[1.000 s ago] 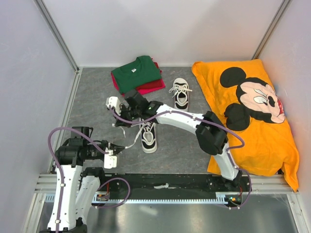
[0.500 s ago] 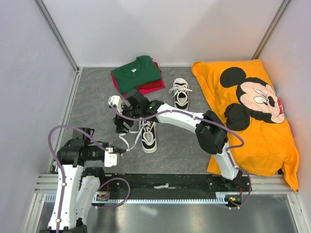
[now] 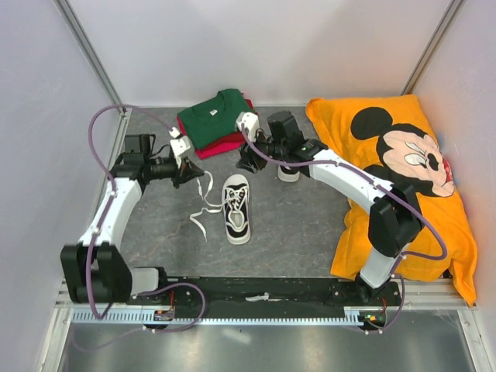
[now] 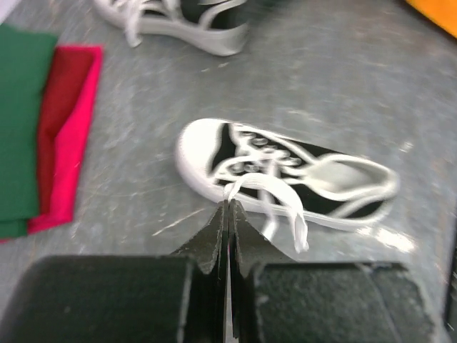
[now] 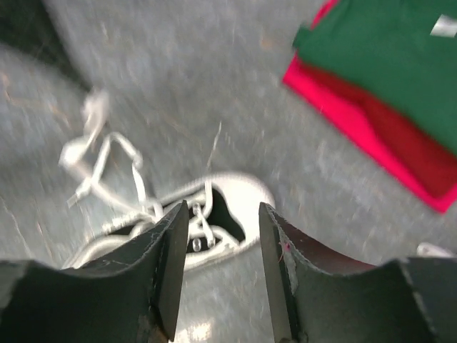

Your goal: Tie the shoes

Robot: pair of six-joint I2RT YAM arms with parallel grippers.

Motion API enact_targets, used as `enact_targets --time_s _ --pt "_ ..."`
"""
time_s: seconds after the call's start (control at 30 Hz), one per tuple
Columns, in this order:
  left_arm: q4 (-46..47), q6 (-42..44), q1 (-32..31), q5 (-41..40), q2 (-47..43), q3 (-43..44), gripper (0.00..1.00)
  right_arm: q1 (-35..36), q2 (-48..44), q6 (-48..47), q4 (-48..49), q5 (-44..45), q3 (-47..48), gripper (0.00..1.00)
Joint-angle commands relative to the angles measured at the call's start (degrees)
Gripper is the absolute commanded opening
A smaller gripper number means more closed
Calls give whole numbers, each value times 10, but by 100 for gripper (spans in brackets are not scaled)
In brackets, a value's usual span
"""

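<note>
The near shoe (image 3: 236,209), black with a white toe cap, lies mid-floor, toe away from the bases. It also shows in the left wrist view (image 4: 285,175) and the right wrist view (image 5: 228,207). My left gripper (image 3: 188,172) is shut on one of its white laces (image 3: 204,184), pinched at the fingertips (image 4: 228,209) and drawn out to the shoe's left. A second lace (image 3: 198,221) trails loose on the floor. My right gripper (image 3: 246,161) is open and empty (image 5: 223,214), above the floor just beyond the near shoe's toe. The far shoe (image 3: 288,173) is mostly hidden under my right arm.
A green shirt (image 3: 217,116) lies folded on red cloth (image 3: 232,141) at the back, close to both grippers. An orange Mickey Mouse cloth (image 3: 403,194) covers the right side. Grey walls enclose the floor on the left, back and right.
My left arm swung from the near left to the back left, drawing the lace out with it. My right gripper moved from the shoe's left to beyond its toe, now open.
</note>
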Motion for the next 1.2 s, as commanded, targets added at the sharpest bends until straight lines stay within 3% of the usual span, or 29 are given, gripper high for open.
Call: enact_targets --time_s 0.0,0.13,0.47,0.6,0.77,1.07,1.17 --pt "179 -175 1 -84 78 44 2 14 -16 -56 -34 -19 -59 50" --pt "246 -237 -16 -180 180 78 2 18 -14 -54 -35 -39 -79 47" --pt "192 -231 -15 -318 322 138 2 68 41 -37 -11 26 -51 45" --pt "170 -256 -12 -329 357 153 2 92 59 -45 -15 55 -30 45" --pt "154 -288 -12 -325 376 161 2 152 99 -44 -18 92 23 58" --pt "130 -317 -7 -299 395 176 2 209 198 -45 -6 108 99 64" --pt "127 -319 10 -288 396 178 2 220 219 -43 15 111 101 72"
